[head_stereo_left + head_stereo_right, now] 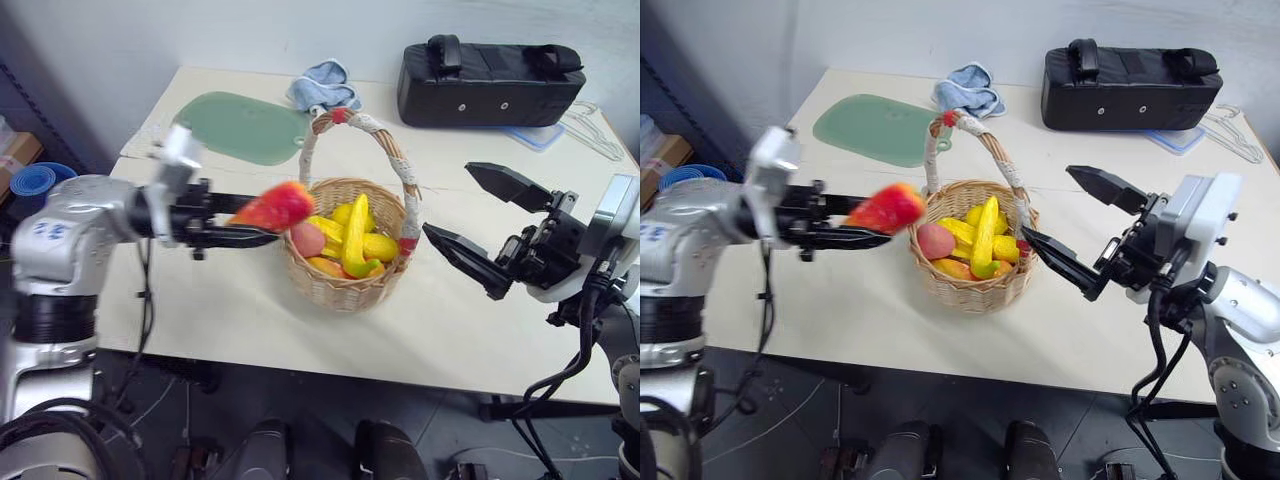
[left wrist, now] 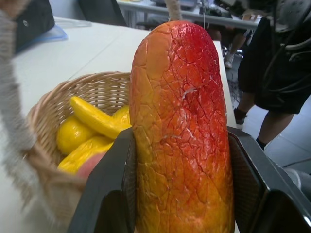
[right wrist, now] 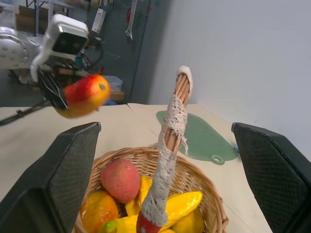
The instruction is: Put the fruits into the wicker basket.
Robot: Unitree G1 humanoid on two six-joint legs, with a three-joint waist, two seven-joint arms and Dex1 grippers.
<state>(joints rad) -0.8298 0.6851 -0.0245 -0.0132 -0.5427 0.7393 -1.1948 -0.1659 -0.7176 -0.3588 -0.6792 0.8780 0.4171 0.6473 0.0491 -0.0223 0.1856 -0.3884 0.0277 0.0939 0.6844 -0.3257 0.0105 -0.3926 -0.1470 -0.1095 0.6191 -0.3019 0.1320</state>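
Note:
My left gripper [image 1: 265, 218] is shut on a red-orange mango-like fruit [image 1: 274, 206], held in the air just left of the wicker basket [image 1: 345, 288]. In the left wrist view the mango [image 2: 182, 131] stands between the two black fingers [image 2: 109, 194]. The basket sits mid-table, its cloth-wrapped handle [image 1: 395, 150] arching over it. Inside lie a yellow banana [image 1: 355, 235], a pink round fruit [image 1: 307, 240] and other yellow and orange pieces. My right gripper [image 1: 448, 200] hovers wide open just right of the basket, pointing at it, with nothing between its fingers [image 3: 53, 179].
A black bag [image 1: 490, 80] lies at the table's far right, with a clear hanger [image 1: 592, 130] beside it. A green mat [image 1: 245, 125] and a blue cloth [image 1: 322, 85] lie at the back left. The table's front edge [image 1: 330, 365] runs close below the basket.

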